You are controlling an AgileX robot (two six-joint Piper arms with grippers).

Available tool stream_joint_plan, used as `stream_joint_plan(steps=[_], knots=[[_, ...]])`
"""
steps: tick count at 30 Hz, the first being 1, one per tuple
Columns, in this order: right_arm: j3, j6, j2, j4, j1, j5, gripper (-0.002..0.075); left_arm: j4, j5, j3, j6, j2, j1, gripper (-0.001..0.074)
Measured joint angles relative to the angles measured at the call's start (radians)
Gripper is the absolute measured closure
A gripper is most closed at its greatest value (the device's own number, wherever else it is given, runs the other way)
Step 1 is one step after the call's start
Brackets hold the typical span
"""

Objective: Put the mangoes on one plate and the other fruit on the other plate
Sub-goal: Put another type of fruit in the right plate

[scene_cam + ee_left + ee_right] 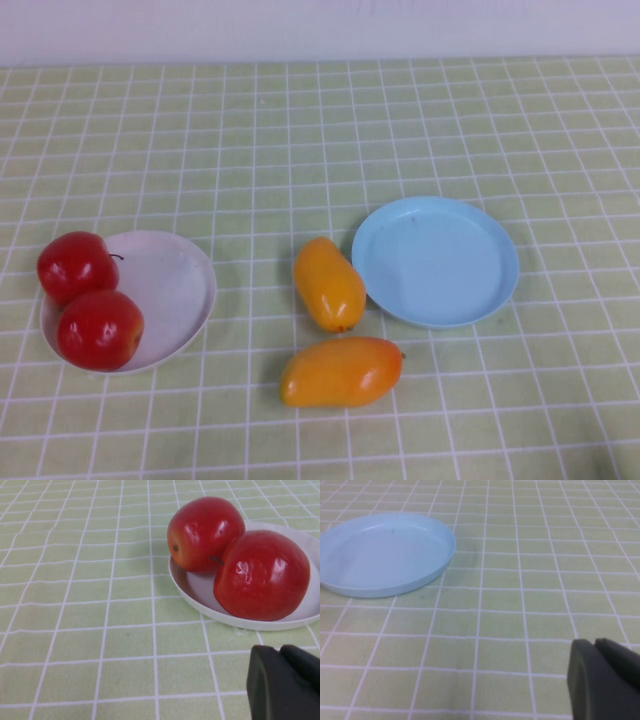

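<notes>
1. White plate [170,285] sits at the bench's [320,130] left front. Two apples on it: one [76,266] on the far left rim, one [99,329] nearer, at the front left. They touch.
2. Blue plate [435,262] lies right of centre, nothing on it.
3. Two mangoes on the checked cloth, off both plates. One [328,283] lies just left of the blue plate, close to its rim. The other [341,372] lies nearer the front, crosswise, just below the first.
4. Left claw [284,682]: seen only in the left wrist view, dark fingers pressed together, holding nothing, low over the cloth near the white plate's rim [260,625] and apples [260,575].
5. Right claw [605,682]: seen only in the right wrist view, pressed together, holding nothing, over bare cloth, apart from the blue plate [385,555].
</notes>
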Motion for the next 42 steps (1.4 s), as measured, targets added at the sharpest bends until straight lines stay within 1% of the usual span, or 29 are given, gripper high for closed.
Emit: stream_joint_plan(steps=[10, 12, 15, 21, 24, 26, 28, 31, 35, 36, 38, 42], knots=[[0.0, 0.0, 0.0, 0.0, 0.0, -0.002, 0.0742, 0.0, 0.0, 0.0, 0.0, 0.0, 0.0, 0.0731], [0.0, 0.0, 0.0, 0.027, 0.0, -0.031, 0.0742, 0.0, 0.0, 0.0, 0.0, 0.0, 0.0, 0.0732], [0.0, 0.0, 0.0, 0.171, 0.0, -0.104, 0.0742, 0.0, 0.0, 0.0, 0.0, 0.0, 0.0, 0.0732], [0.0, 0.0, 0.0, 0.522, 0.0, -0.251, 0.0742, 0.0, 0.0, 0.0, 0.0, 0.0, 0.0, 0.0732], [0.0, 0.0, 0.0, 0.603, 0.0, -0.287, 0.0742, 0.0, 0.0, 0.0, 0.0, 0.0, 0.0, 0.0732], [0.0, 0.0, 0.0, 0.651, 0.0, -0.279, 0.0742, 0.0, 0.0, 0.0, 0.0, 0.0, 0.0, 0.0732], [-0.02, 0.0, 0.0, 0.67, 0.0, -0.215, 0.0742, 0.0, 0.0, 0.0, 0.0, 0.0, 0.0, 0.0732], [-0.127, 0.0, 0.054, 0.669, 0.0, -0.069, 0.0742, 0.0, 0.0, 0.0, 0.0, 0.0, 0.0, 0.0732], [-0.313, 0.0, 0.235, 0.57, 0.0, 0.194, 0.0742, 0.0, 0.0, 0.0, 0.0, 0.0, 0.0, 0.0733], [-0.343, 0.0, 0.268, 0.549, 0.0, 0.234, 0.0742, 0.0, 0.0, 0.0, 0.0, 0.0, 0.0, 0.0733], [-0.446, -0.021, 0.391, 0.48, 0.0, 0.365, 0.0742, 0.0, 0.0, 0.0, 0.0, 0.0, 0.0, 0.0733], [-0.588, -0.12, 0.582, 0.416, 0.0, 0.501, 0.0742, 0.0, 0.0, 0.0, 0.0, 0.0, 0.0, 0.0733]])
